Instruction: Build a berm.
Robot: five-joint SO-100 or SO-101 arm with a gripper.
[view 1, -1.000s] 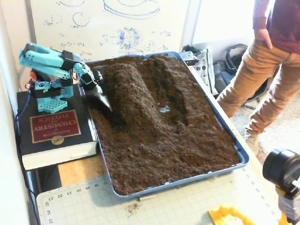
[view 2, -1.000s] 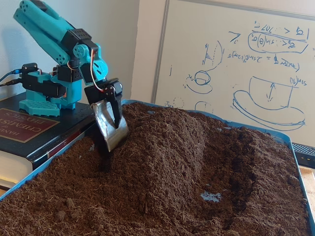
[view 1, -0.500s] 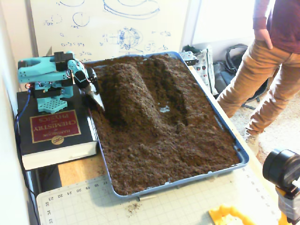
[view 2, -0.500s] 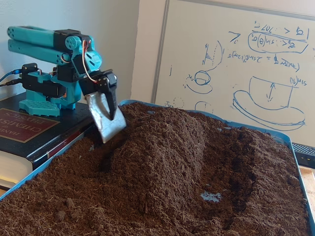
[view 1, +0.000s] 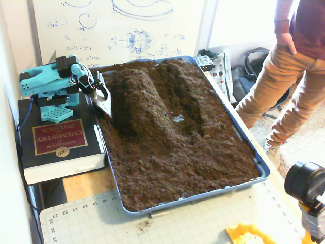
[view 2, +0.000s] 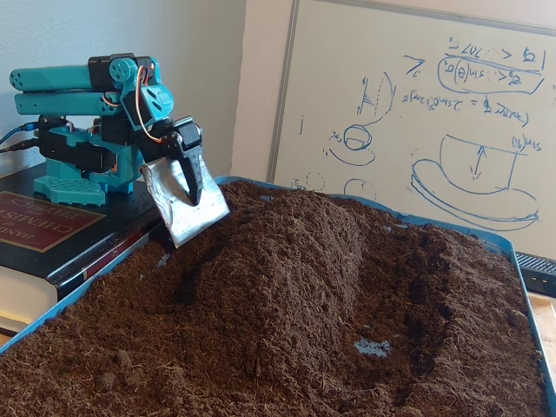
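Scoop blade [view 2: 185,201] lifted clear of the soil since a second ago, now beside the berm [view 2: 300,261]. Gripper [view 2: 191,165] carries the blade instead of fingers, nothing visibly loaded; likely resetting for another push.

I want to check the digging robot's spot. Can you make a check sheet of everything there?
Surface: blue tray full of brown soil, on a table.
Job's things: berm, the tallest ridge; groove beside it showing a blue patch.
Clutter: thick book under the arm; whitish cutting mat.
Gripper: gripper carries a silvery scoop blade, lifted clear of the soil.
Cables: wires at the arm's base.
Surroundings: whiteboard with drawings; person standing nearby.
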